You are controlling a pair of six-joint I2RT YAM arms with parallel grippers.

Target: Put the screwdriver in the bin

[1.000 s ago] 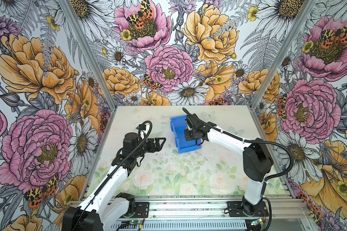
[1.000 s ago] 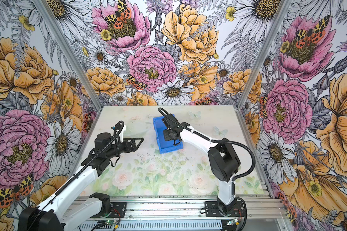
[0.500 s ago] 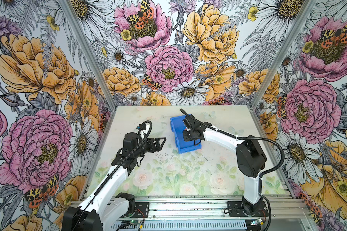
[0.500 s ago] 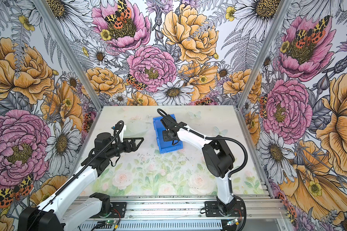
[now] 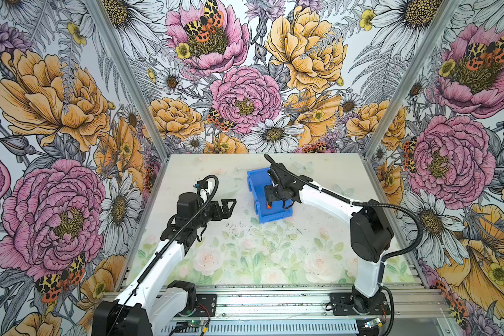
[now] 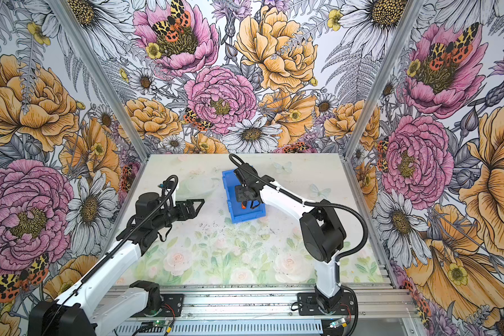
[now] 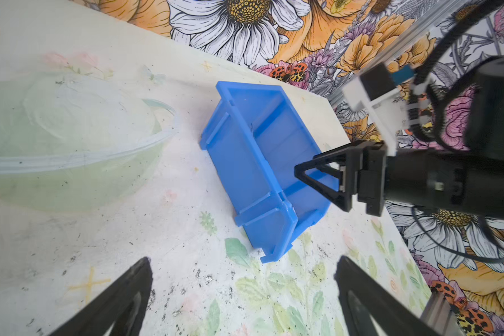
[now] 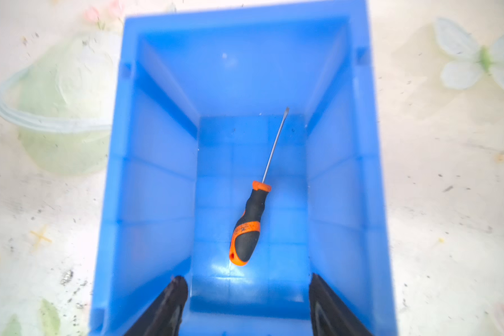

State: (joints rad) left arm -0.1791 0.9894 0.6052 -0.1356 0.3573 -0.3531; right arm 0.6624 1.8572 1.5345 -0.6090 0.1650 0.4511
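Bench (image 5: pixel 317 256): pale floral top, speckled with dark grit toward the middle.

Bin (image 5: pixel 274 217): stood in the far half of the bench, about midway between the left and right edges. Its low lip faced the near edge, skewed a little toward the right corner. Both top views showed it (image 6: pixel 246 216).

Pale green shape: printed on the bench just left of the bin, apart from it.

Left gripper (image 7: pixel 243 259): fingers spread wide, nothing between them. I held it above the bench left of the bin, well clear of the bin wall.

Right gripper (image 8: pixel 246 277): hung over the bin's near end, fingers spread, pinching nothing.

Screwdriver (image 8: pixel 252 209): inside the bin and free of the gripper. Orange-and-black handle toward the low lip, shaft toward the far wall. I could not tell whether it lay flat on the bin floor. In both top views only a bit of orange showed under the right gripper (image 5: pixel 269 205).
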